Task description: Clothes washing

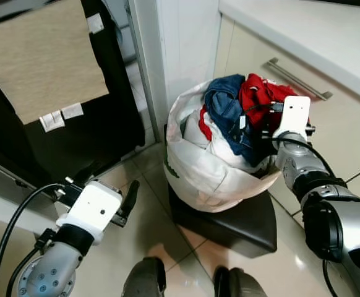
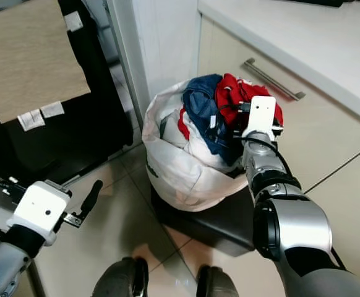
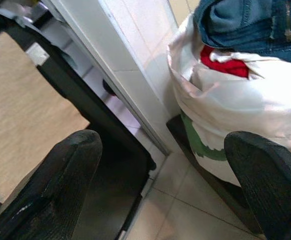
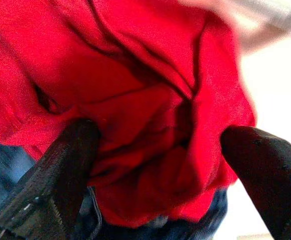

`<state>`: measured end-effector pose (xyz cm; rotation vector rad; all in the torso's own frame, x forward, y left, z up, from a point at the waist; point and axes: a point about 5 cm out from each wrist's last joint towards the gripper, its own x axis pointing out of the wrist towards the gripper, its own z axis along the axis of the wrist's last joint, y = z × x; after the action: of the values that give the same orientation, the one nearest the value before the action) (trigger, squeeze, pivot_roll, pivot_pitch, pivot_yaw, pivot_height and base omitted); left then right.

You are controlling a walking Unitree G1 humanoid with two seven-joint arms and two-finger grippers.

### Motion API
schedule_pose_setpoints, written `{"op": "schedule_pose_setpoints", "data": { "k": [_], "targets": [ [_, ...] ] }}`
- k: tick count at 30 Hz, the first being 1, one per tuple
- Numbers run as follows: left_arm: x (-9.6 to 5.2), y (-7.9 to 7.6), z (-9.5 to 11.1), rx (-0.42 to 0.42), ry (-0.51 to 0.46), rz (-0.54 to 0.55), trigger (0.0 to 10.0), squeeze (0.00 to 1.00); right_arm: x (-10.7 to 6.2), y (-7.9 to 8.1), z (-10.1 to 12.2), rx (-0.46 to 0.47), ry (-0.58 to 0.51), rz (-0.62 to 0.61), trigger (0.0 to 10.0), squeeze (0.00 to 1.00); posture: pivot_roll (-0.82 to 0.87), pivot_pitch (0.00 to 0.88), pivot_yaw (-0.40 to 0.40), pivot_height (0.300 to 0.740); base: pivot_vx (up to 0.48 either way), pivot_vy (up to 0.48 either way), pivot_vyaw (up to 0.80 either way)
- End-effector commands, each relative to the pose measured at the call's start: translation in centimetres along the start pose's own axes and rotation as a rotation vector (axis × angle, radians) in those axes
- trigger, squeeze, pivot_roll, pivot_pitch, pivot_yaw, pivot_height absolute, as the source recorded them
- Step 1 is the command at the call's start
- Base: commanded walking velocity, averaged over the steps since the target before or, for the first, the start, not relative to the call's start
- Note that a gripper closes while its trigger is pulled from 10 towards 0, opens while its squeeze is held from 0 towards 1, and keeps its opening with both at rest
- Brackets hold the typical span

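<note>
With its fingers spread around the red garment atop the white laundry bag, the right gripper could snag the denim jeans beneath, while the left gripper hangs open well above the floor.

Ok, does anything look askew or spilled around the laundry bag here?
Nothing has spilled. The white laundry bag is overfilled: denim jeans and a red garment heap above its rim, and it sits on a low black stool. The right gripper is open at the red garment.
</note>
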<state>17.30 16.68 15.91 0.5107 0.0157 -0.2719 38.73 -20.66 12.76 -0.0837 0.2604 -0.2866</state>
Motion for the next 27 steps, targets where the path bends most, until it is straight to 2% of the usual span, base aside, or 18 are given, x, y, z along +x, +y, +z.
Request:
{"op": "schedule_pose_setpoints", "data": {
  "k": [1, 2, 3, 4, 5, 10, 16, 19, 20, 21, 23, 24, 27],
  "targets": [
    [-0.9, 0.2, 0.2, 0.007, 0.028, -0.01, 10.0, 0.0, -0.4, -0.1, -2.4, -0.002, 0.108, -0.004, 7.8, 0.0, 0.28, 0.318, 0.064, 0.72, 0.0, 0.0, 0.0],
    [-1.1, 0.2, 0.2, 0.007, 0.036, -0.013, 10.0, 0.0, -0.4, -0.1, -2.7, -0.008, 0.119, -0.002, 7.8, 0.0, 0.28, 0.318, 0.064, 0.72, 0.0, 0.0, 0.0],
    [-1.4, 0.2, 0.2, 0.008, 0.046, -0.016, 10.0, 0.0, -0.5, 0.0, -3.0, -0.011, 0.126, 0.006, 1.5, 0.0, 0.29, 0.323, 0.066, 0.72, 0.0, 0.0, 0.0],
    [-1.4, 0.2, 0.2, 0.008, 0.046, -0.016, 10.0, 0.0, -0.5, 0.0, -3.0, -0.011, 0.126, 0.006, 1.5, 0.0, 0.29, 0.323, 0.066, 0.72, 0.0, 0.0, 0.0],
    [-1.6, 0.3, 0.3, 0.007, 0.052, -0.017, 10.0, 0.0, -0.5, 0.0, -3.1, -0.016, 0.13, 0.008, 0.0, 0.0, 0.29, 0.33, 0.066, 0.72, 0.0, 0.0, 0.0],
    [-2.0, 0.3, 0.4, 0.006, 0.07, -0.026, 10.0, 0.0, -0.6, 0.2, -3.4, -0.024, 0.133, 0.02, 0.0, 0.0, 0.29, 0.335, 0.07, 0.72, 0.0, 0.0, 0.0],
    [-1.7, 0.2, 0.5, -0.005, 0.072, -0.033, 10.0, 0.0, -0.6, 0.6, -3.0, -0.035, 0.102, 0.043, 0.0, 0.0, 0.27, 0.337, 0.076, 0.72, 0.0, 0.0, 0.0],
    [-1.4, 0.0, 0.5, -0.013, 0.069, -0.039, 10.0, 0.0, -0.5, 0.6, -2.1, -0.131, 0.041, 0.036, 0.0, 0.0, 0.25, 0.336, 0.077, 0.72, 0.0, 0.0, 0.0],
    [-1.4, 0.0, 0.5, -0.013, 0.069, -0.039, 10.0, 0.0, -0.5, 0.6, -2.1, -0.131, 0.041, 0.036, 0.0, 0.0, 0.25, 0.336, 0.077, 0.72, 0.0, 0.0, 0.0],
    [-1.3, -0.1, 0.5, -0.016, 0.066, -0.041, 10.0, 0.0, -0.4, 0.7, -1.4, -0.199, -0.007, 0.028, 0.0, 0.0, 0.24, 0.336, 0.075, 0.72, 0.0, 0.0, 0.0],
    [-1.2, -0.2, 0.5, -0.017, 0.063, -0.041, 10.0, 0.0, -0.4, 0.6, -1.1, -0.234, -0.035, 0.014, 0.0, 0.0, 0.24, 0.335, 0.074, 0.72, 0.0, 0.0, 0.0],
    [-0.9, -0.2, 0.6, -0.021, 0.056, -0.039, 10.0, 0.0, -0.4, 0.7, -0.5, -0.287, -0.084, 0.002, 0.0, 0.0, 0.23, 0.334, 0.073, 0.72, 0.0, 0.0, 0.0],
    [-0.8, -0.3, 0.6, -0.023, 0.053, -0.038, 10.0, 0.0, -0.4, 0.9, 0.0, -0.318, -0.12, 0.001, 0.0, 0.0, 0.23, 0.33, 0.068, 0.72, 0.0, 0.0, 0.0]
  ]
}}
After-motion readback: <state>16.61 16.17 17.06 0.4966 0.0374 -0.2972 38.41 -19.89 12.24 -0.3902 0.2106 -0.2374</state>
